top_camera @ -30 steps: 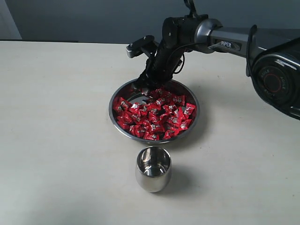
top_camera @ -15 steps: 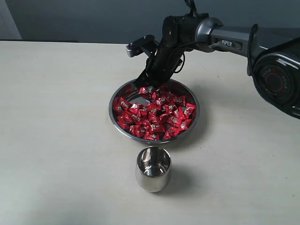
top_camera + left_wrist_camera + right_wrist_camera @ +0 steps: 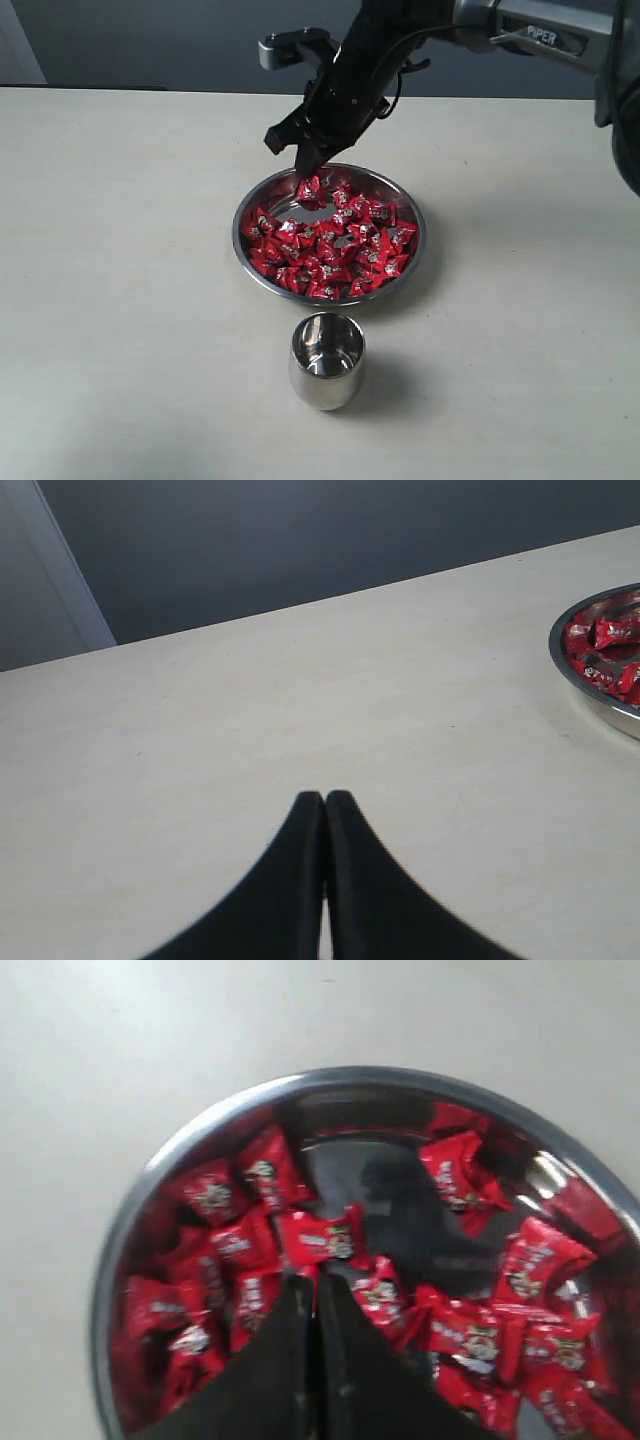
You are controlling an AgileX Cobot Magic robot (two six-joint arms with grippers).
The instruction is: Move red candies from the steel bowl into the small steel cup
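Note:
The steel bowl (image 3: 237,232) sits mid-table, filled with red candies (image 3: 335,255). My right gripper (image 3: 303,166) hangs just above the bowl's far rim, shut on a single red candy (image 3: 310,188) that dangles from its tips. In the right wrist view the held candy (image 3: 325,1241) sits at the closed fingertips (image 3: 317,1280), with the bowl (image 3: 150,1175) and its candies below. The small steel cup (image 3: 326,360) stands upright in front of the bowl, apart from it. My left gripper (image 3: 325,798) is shut with nothing in it, over bare table; the bowl's rim (image 3: 600,705) shows at the edge of its view.
The tabletop (image 3: 120,300) is a pale, flat surface around the bowl and cup. A dark wall (image 3: 150,40) runs behind the table's far edge. The right arm (image 3: 530,30) reaches in from the upper right.
My right gripper has lifted out of the bowl's far side, carrying one red candy up with it. The arm has risen toward the top of the view. Bowl and cup have not moved.

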